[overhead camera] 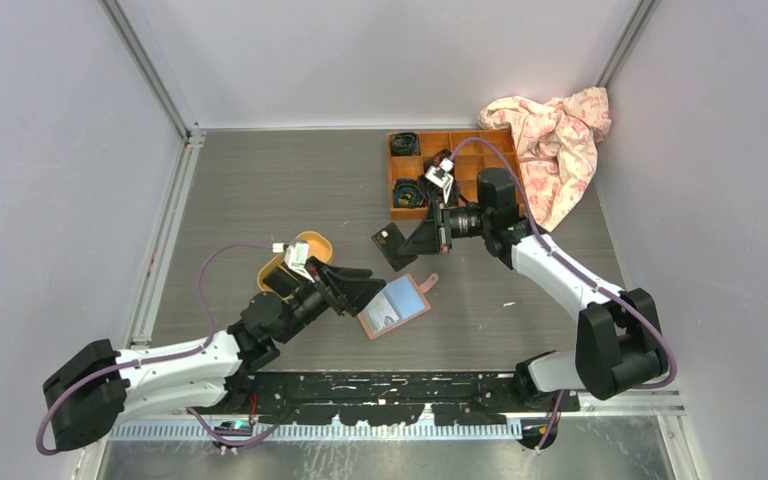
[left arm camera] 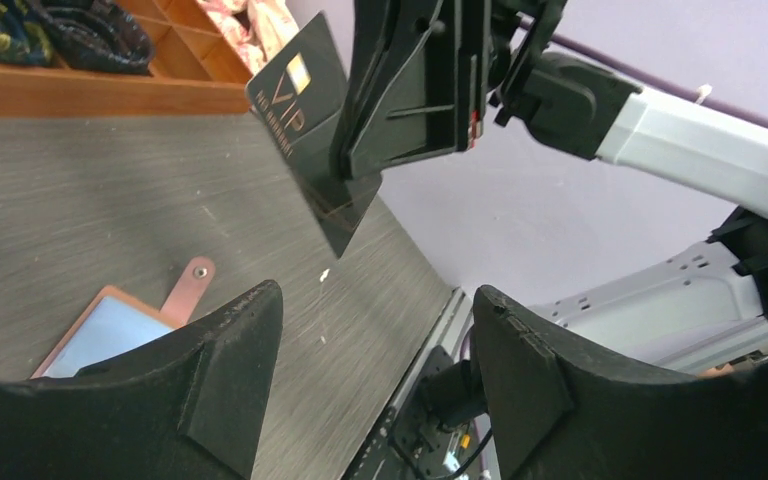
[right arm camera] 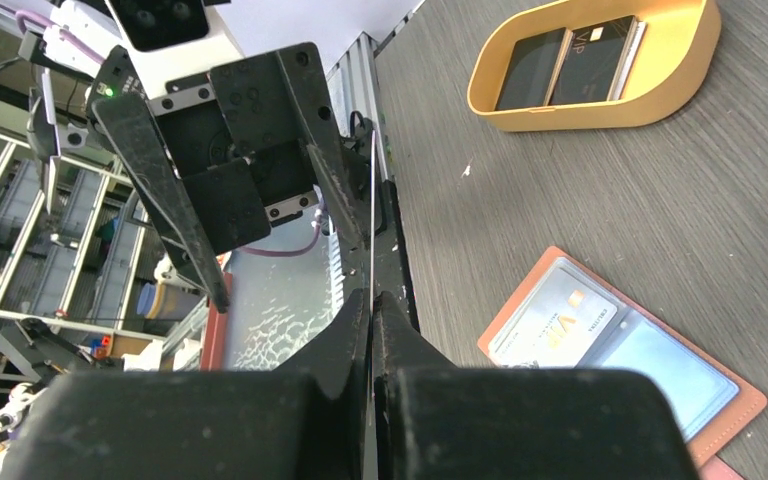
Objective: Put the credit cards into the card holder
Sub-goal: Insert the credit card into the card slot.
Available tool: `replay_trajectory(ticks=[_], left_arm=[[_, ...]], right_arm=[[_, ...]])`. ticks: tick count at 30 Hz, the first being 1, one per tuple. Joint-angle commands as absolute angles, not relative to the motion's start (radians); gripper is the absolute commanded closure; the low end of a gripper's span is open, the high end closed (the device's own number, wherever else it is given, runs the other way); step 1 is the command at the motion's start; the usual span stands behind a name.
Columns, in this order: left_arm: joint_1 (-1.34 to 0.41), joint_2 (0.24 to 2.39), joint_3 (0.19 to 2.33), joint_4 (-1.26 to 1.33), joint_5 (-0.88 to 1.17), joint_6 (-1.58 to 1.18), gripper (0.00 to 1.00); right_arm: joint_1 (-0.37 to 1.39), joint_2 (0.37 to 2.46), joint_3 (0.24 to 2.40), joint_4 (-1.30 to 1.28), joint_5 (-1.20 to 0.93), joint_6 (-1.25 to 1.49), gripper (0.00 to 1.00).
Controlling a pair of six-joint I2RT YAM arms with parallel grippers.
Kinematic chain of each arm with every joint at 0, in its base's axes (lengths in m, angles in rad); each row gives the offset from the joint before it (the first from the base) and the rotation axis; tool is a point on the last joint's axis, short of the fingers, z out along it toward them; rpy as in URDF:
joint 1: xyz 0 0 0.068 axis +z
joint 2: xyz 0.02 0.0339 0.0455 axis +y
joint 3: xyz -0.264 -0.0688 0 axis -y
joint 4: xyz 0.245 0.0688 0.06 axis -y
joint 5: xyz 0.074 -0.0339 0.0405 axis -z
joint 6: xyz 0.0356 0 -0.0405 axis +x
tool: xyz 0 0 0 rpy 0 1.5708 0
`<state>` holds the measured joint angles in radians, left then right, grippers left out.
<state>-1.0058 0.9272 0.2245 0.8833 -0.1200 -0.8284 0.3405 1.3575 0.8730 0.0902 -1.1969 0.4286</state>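
Observation:
The card holder (overhead camera: pixel 396 306) lies open on the table, salmon-pink outside with bluish pockets, and one pale VIP card (right arm camera: pixel 556 326) sits in a pocket. My right gripper (overhead camera: pixel 409 240) is shut on a black VIP credit card (left arm camera: pixel 300 110), holding it on edge above the table; in the right wrist view that card (right arm camera: pixel 372 215) shows as a thin line rising from the shut tips (right arm camera: pixel 372 305). My left gripper (overhead camera: pixel 368 291) stands open and empty just left of the card holder (left arm camera: pixel 100 335), facing the held card. Two more black credit cards (right arm camera: pixel 570 65) lie in the yellow tray.
The yellow oval tray (overhead camera: pixel 322 242) sits behind my left wrist. An orange-brown wooden compartment box (overhead camera: pixel 412 205) with dark rolled items stands at the back, a pink patterned cloth (overhead camera: pixel 558 140) to its right. The table's near edge and rail (left arm camera: pixel 430 340) lie beyond my left fingers.

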Motion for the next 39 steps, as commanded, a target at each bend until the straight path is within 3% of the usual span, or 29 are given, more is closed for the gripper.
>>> replay_trajectory(ticks=[1, 19, 26, 29, 31, 37, 39], left_arm=[[-0.988, 0.934, 0.287, 0.955, -0.125, -0.841, 0.31], [-0.884, 1.165, 0.303, 1.225, 0.052, -0.995, 0.55], [-0.858, 1.166, 0.271, 1.246, 0.059, -0.992, 0.8], [-0.84, 1.159, 0.268, 1.241, 0.09, -0.978, 0.97], [-0.826, 1.156, 0.267, 1.239, 0.125, -0.955, 1.0], [-0.77, 1.095, 0.235, 1.131, 0.286, -0.856, 1.0], [-0.759, 1.051, 0.234, 1.039, 0.361, -0.803, 1.0]], right_arm=[[0.359, 1.368, 0.889, 0.143, -1.235, 0.431, 0.99], [0.417, 1.37, 0.892, 0.14, -1.265, 0.421, 0.99], [0.42, 1.367, 0.894, 0.116, -1.273, 0.395, 0.99], [0.421, 1.373, 0.896, 0.104, -1.277, 0.379, 0.95], [0.425, 1.374, 0.901, 0.067, -1.278, 0.344, 0.88], [0.408, 1.362, 0.993, -0.281, -1.271, 0.024, 0.43], [0.402, 1.341, 1.0, -0.341, -1.272, -0.061, 0.32]])
